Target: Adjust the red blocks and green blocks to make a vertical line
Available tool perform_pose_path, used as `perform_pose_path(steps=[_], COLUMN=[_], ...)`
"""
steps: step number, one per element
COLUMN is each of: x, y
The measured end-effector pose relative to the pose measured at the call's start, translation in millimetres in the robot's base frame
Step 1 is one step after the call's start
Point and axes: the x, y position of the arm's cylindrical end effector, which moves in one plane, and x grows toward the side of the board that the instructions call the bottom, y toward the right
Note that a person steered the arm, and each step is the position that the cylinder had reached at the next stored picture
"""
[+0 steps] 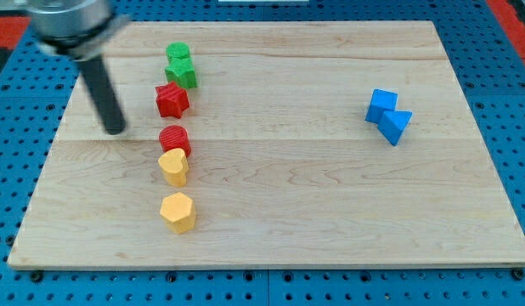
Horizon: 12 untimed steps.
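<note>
You lose the arm's blurred upper body (pixel 69 21) past the view's top edge, up-left of the green blocks. The lower green block (pixel 183 74) covers part of the upper one (pixel 177 53); further down, below the red star, the upper yellow block (pixel 173 167) overlaps the red cylinder's (pixel 174 138) base.

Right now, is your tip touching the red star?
Apart. The camera view shows bare board between my tip and the red star, which sits to the tip's right.

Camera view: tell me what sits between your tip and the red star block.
Nothing. In the camera view, only bare board lies between my tip and the red star block, up and to the view's right.
</note>
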Motion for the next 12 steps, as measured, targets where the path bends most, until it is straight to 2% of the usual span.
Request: perform_pose_path(steps=[1, 2, 4, 5, 7, 8, 11, 12], x=[-64.4, -106.2, -160.8, -166.6, -81.2, -54.8, -41.8, -3.3], y=[34.9, 45.1, 70.7, 71.2, 61.6, 62.6, 67.0, 35.7])
